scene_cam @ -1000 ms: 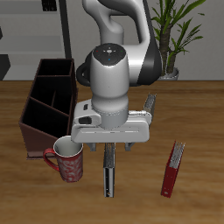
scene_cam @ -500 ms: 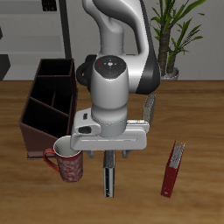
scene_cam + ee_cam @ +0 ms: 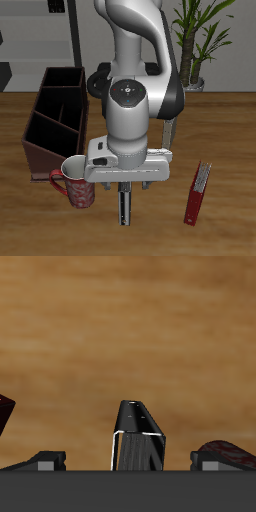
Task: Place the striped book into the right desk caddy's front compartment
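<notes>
Gripper (image 3: 124, 186) lowered, directly above striped book (image 3: 124, 207)

The table (image 3: 230, 120) looks like smooth brown wood. The striped book (image 3: 138, 434) has a shiny black cover. The mug (image 3: 77, 183) looks glossy red.

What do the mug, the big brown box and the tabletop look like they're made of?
The mug looks like glazed ceramic: glossy red outside, pale inside. The left desk caddy seems matte wood or board, reddish-brown with black dividers. The table shows brown wood grain. Being renders, these are guesses.
</notes>
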{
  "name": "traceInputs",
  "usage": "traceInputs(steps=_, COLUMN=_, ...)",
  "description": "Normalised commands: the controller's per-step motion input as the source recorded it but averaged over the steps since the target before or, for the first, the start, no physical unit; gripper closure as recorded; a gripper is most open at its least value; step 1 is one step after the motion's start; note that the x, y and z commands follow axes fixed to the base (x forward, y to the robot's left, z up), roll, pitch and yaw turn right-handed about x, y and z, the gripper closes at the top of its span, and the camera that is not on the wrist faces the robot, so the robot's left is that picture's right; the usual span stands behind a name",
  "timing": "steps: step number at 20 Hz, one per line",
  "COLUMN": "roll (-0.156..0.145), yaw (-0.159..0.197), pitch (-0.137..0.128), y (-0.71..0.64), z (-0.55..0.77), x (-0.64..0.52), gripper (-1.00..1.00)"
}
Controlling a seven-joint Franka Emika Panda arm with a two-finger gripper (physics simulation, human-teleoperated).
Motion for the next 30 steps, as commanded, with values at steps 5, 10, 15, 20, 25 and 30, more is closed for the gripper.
traceInputs(steps=5, roll=0.003, yaw=-0.01, pitch=0.012, y=0.03, z=-0.1, x=0.06, gripper=1.0)
traceInputs(steps=10, roll=0.003, yaw=-0.005, pitch=0.002, y=0.01, z=-0.02, x=0.03, gripper=1.0)
traceInputs(steps=15, roll=0.02, yaw=-0.002, pitch=-0.03, y=0.12, z=0.25, x=-0.11, gripper=1.0)
traceInputs(steps=20, roll=-0.003, yaw=0.003, pitch=-0.039, y=0.07, z=0.43, x=-0.21, gripper=1.0)
traceInputs(steps=25, roll=0.03, yaw=0.044, pitch=-0.05, y=0.15, z=0.57, x=-0.45, gripper=1.0)
traceInputs(steps=30, roll=0.001, yaw=-0.006, pitch=-0.038, y=0.05, z=0.54, x=-0.52, gripper=1.0)
